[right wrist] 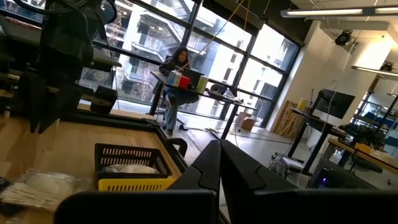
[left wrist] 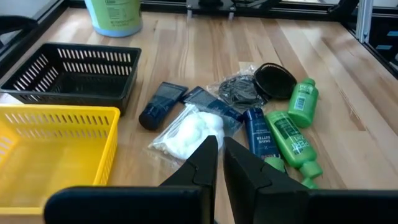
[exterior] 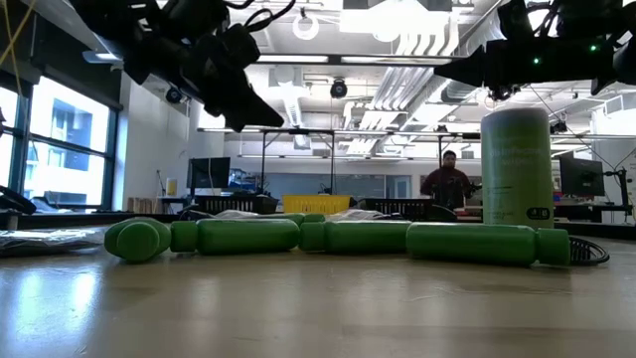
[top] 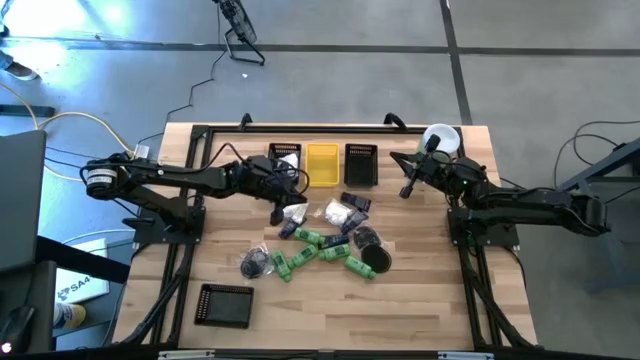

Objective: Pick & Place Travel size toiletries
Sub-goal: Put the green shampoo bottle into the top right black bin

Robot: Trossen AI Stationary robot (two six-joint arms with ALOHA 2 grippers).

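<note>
Overhead, the left hand (top: 290, 192) hovers above the wooden table (top: 430, 300), just in front of the yellow bin (top: 322, 165) and at the far left edge of the scattered travel toiletries. Its two dark fingers (left wrist: 205, 163) are nearly closed, a thin gap between them, and they hold nothing. Ahead of its fingertips lies a clear packet of white cotton balls (left wrist: 186, 132), with two dark blue tubes (left wrist: 160, 104) beside it and a third blue tube (left wrist: 259, 132) next to the green bottles (left wrist: 292, 138). A black round lid (left wrist: 275, 81) and a bagged coil of black hair ties (left wrist: 235, 92) lie just beyond, close to another green bottle (left wrist: 303, 102).

From above, the pile spreads across the middle of the table: white packets (top: 338, 212), green bottles (top: 330, 250) in a loose row, a second bag of black pieces (top: 258, 263) to the left and a black round piece (top: 378, 260) to the right. Three bins stand along the far edge: a black one (top: 285, 158) holding something white, the yellow one and another black one (top: 360, 164). A fourth black bin (top: 225, 304) lies apart near the front left.

The right hand (top: 408, 186) waits raised near the far right corner, beside the pale-green cylinder with white lid (top: 440, 138); its fingers (right wrist: 208, 168) are almost together and empty.

At table height, green bottles (exterior: 248, 236) lie end to end, and a person (exterior: 447, 184) stands in the room behind.
</note>
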